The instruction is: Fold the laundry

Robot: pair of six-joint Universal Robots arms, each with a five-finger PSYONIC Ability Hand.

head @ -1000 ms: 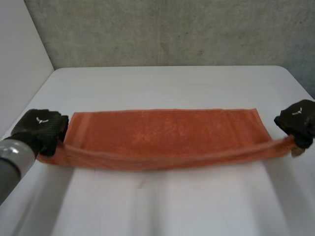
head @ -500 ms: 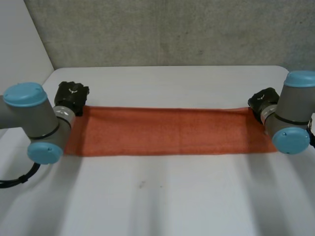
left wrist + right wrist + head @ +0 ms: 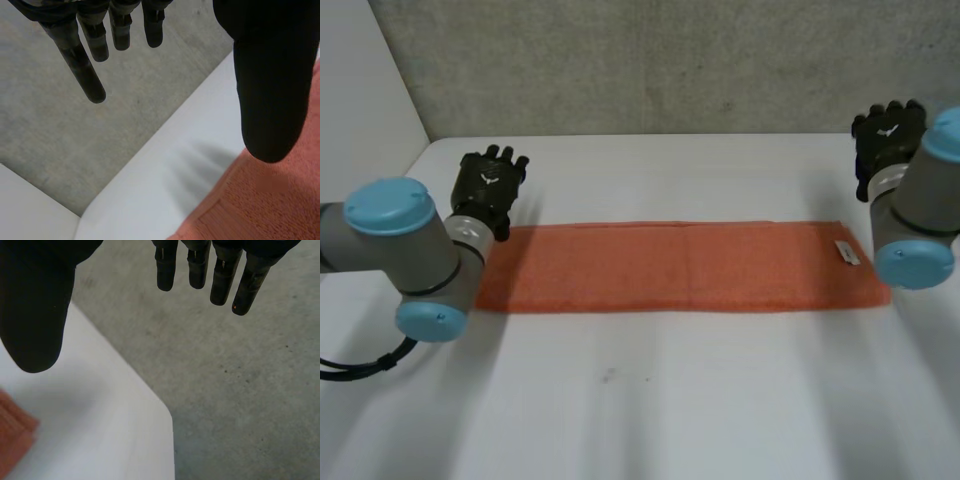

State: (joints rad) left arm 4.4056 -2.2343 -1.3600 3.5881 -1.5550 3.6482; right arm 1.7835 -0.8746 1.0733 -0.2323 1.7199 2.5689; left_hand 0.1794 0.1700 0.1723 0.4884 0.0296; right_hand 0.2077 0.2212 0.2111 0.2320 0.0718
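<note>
An orange towel (image 3: 680,266) lies flat across the white table (image 3: 650,400) as a long folded strip, with a small white label near its right end. My left hand (image 3: 490,182) hovers just beyond the strip's far left corner, its fingers (image 3: 95,60) straight and spread, holding nothing; the towel's corner (image 3: 270,200) lies under its thumb. My right hand (image 3: 886,130) is lifted past the far right corner, fingers (image 3: 220,275) straight, empty. The towel's corner (image 3: 12,437) lies apart from it, below the thumb.
The table's far edge meets a grey concrete wall (image 3: 650,60) behind. A white wall (image 3: 360,100) stands at the left. Both grey arms with blue caps (image 3: 390,205) lean over the towel's ends.
Both hands let go of the towel's far corners, opened, and moved away toward the table's back. The towel now lies flat, folded in half lengthwise.
</note>
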